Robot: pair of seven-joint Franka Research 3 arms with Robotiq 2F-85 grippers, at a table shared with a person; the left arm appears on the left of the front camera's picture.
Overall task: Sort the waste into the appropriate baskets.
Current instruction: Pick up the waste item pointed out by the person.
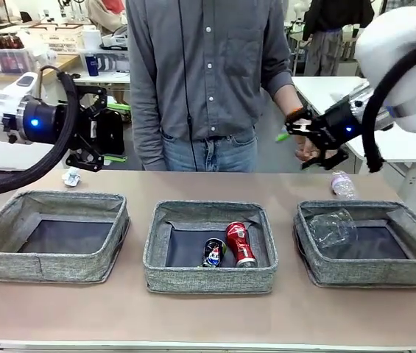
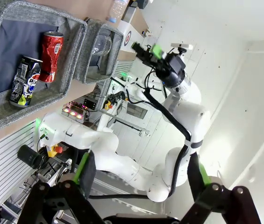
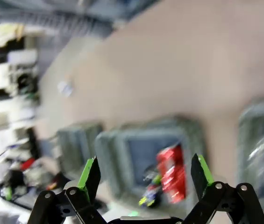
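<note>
Jaws wide, empty: L gripper [image 2: 143, 165], R gripper [image 3: 146, 170]. Red can [image 1: 241, 244] + dark blue can [image 1: 213, 252] in mid basket [image 1: 160, 276], clear cup [image 1: 333, 228] in R basket [image 1: 362, 273].

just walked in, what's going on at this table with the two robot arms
Two robot arms are sorting litter on a table, with a person standing at the far side. The red can and dark blue can lie in the middle basket, and the clear plastic cup is in the right basket. A crumpled paper wad behind the left basket and a small clear bottle are not yet sorted. The left gripper and right gripper are open, holding nothing.
</note>
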